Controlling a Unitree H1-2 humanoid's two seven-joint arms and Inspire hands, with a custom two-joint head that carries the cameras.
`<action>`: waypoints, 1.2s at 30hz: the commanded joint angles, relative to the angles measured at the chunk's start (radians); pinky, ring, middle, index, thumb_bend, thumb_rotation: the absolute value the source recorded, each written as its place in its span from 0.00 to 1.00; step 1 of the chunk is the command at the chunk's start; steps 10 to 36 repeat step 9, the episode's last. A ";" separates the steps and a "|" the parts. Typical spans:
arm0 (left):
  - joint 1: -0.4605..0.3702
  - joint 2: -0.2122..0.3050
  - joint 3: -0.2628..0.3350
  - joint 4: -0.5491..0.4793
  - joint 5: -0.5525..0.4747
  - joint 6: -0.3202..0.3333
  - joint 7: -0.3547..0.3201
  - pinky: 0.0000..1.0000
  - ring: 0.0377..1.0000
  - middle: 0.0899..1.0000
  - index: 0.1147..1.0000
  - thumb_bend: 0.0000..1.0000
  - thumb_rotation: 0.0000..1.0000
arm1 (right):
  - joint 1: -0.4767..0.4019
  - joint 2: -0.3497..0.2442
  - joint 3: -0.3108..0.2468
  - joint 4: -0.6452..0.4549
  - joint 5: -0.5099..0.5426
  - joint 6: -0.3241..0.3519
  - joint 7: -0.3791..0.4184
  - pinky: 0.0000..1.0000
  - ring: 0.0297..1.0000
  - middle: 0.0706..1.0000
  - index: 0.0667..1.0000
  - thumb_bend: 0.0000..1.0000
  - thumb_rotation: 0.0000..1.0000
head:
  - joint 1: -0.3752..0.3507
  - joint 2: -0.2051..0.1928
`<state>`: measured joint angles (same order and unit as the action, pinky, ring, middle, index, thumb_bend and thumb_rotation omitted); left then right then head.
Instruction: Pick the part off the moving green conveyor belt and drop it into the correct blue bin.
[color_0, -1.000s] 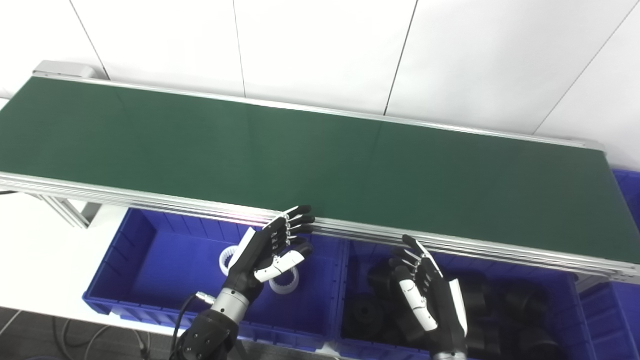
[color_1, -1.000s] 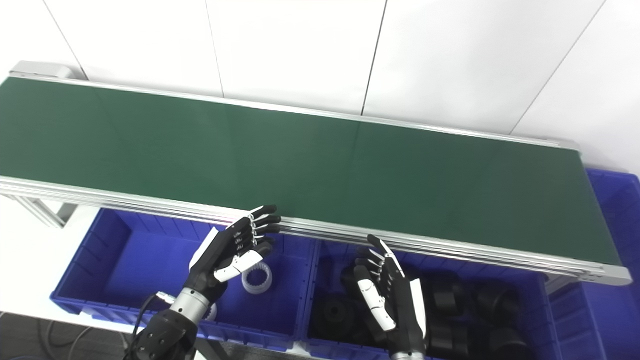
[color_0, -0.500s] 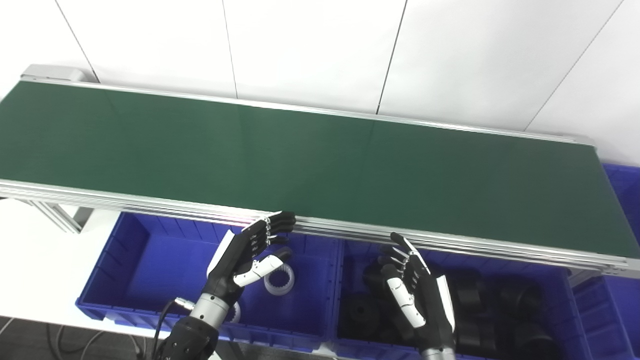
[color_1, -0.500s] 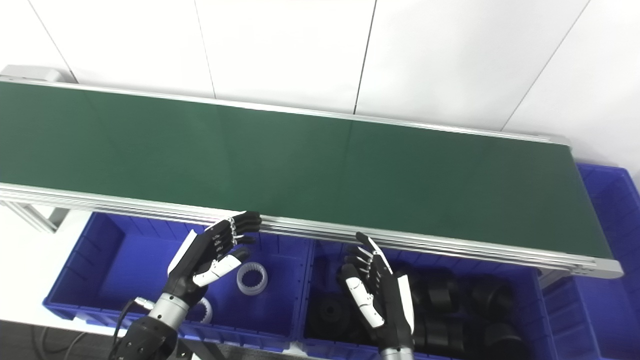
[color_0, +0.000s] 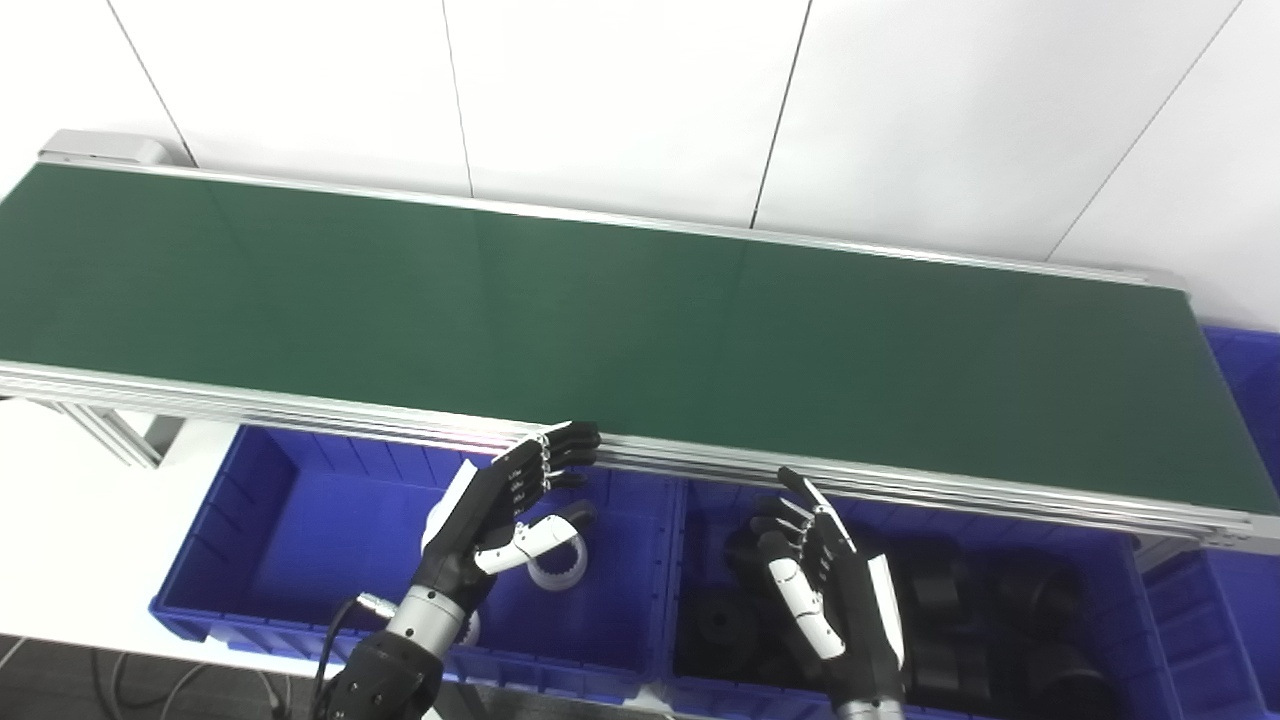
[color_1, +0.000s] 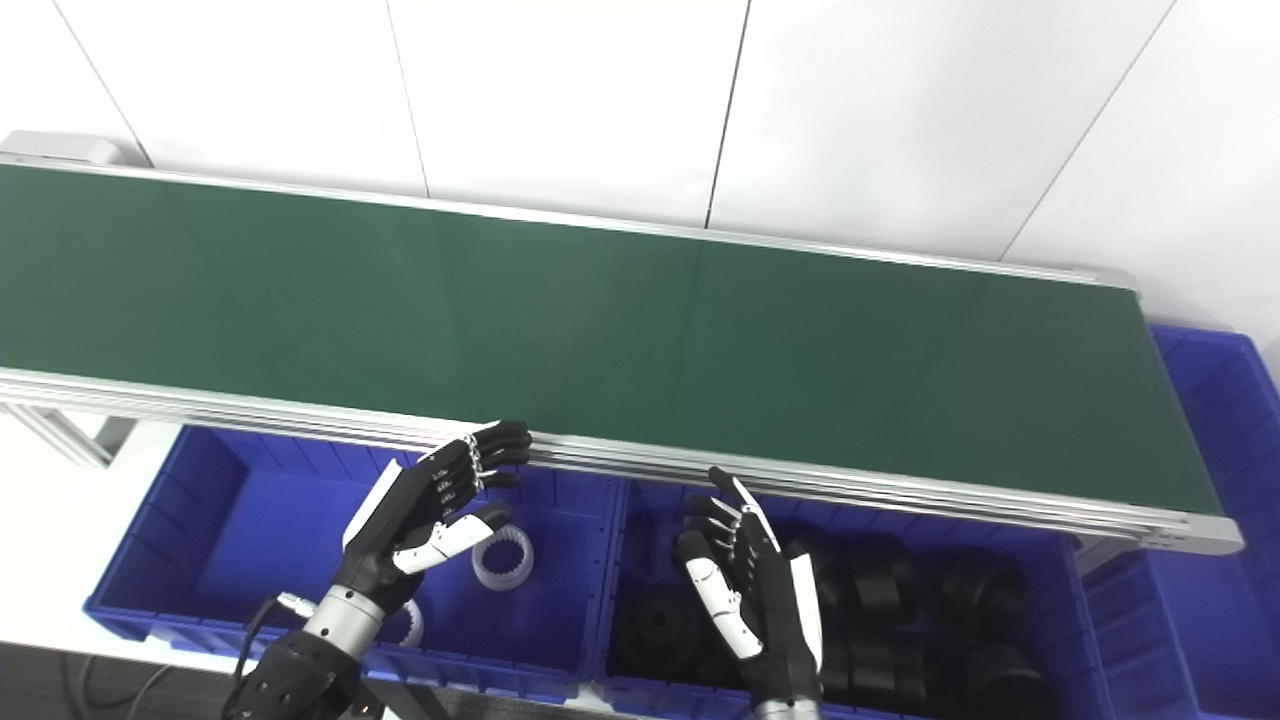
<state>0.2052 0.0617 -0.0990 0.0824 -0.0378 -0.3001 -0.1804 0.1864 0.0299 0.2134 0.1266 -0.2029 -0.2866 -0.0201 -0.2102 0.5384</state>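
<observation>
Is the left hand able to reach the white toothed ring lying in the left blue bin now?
Probably yes. The left hand hovers open just above the white toothed ring in the left blue bin, and nothing lies between them.

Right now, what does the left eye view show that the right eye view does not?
Only left eye: the belt's far-left corner, which the right eye view cuts off. Only right eye: most of the third bin, a sliver in the left. Both: a bare belt, open left hand above a white ring, open right hand above black parts.
</observation>
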 joint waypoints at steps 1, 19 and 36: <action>-0.009 0.019 -0.007 -0.020 -0.011 -0.004 -0.020 0.76 0.81 0.82 0.79 0.77 0.51 | -0.006 0.013 0.007 -0.025 -0.007 -0.060 -0.012 0.67 0.73 0.76 0.87 0.56 0.74 | -0.020 -0.003; -0.022 0.024 -0.014 -0.005 -0.013 -0.007 -0.028 0.77 0.83 0.83 0.83 0.79 0.52 | -0.012 0.022 0.012 -0.014 -0.029 -0.052 -0.024 0.67 0.72 0.75 0.86 0.56 0.74 | -0.066 -0.010; -0.022 0.024 -0.014 -0.005 -0.013 -0.007 -0.028 0.77 0.83 0.83 0.83 0.79 0.52 | -0.012 0.022 0.012 -0.014 -0.029 -0.052 -0.024 0.67 0.72 0.75 0.86 0.56 0.74 | -0.066 -0.010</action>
